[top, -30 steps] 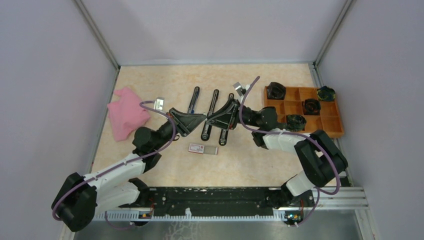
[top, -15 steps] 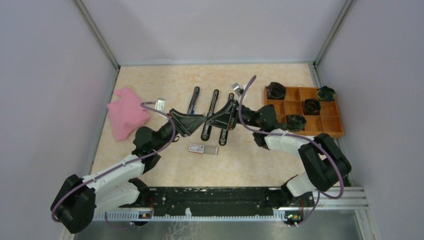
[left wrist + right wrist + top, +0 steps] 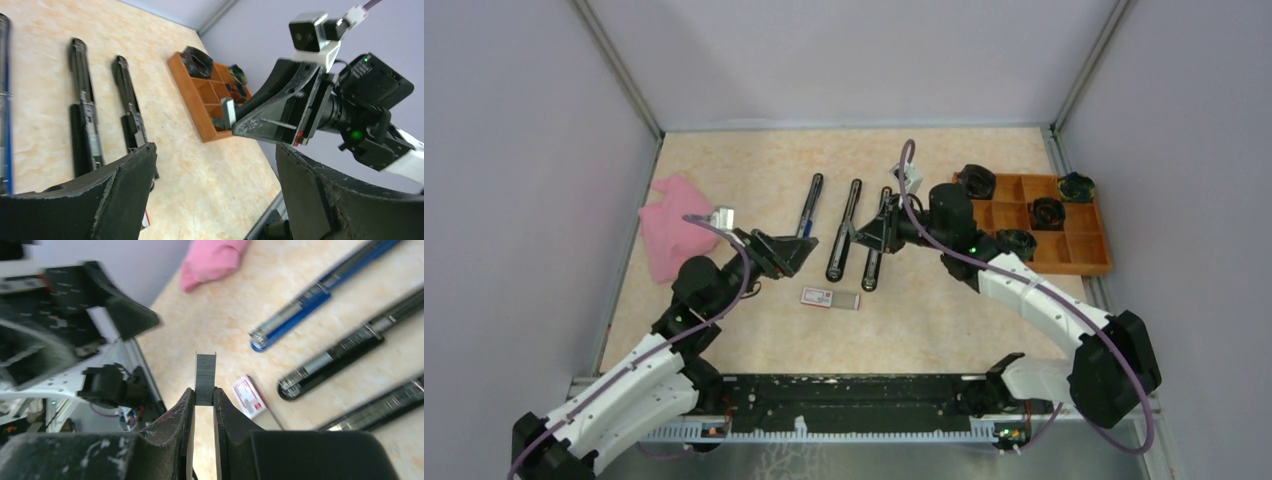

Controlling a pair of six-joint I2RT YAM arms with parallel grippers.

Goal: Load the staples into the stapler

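right gripper (image 3: 203,392) jaws pinch a grey staple strip (image 3: 205,377) upright; left gripper (image 3: 215,150) jaws spread wide, seemingly empty, above the table (image 3: 200,177).

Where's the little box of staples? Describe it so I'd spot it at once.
On the tan table, three long dark staplers lie side by side in the middle. Just beyond their near ends, toward the arms' bases, lies the staple box: the only short, flat, white thing, with red print.

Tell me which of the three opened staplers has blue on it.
The leftmost stapler, nearest the pink cloth. The middle stapler and right stapler are only black and grey.
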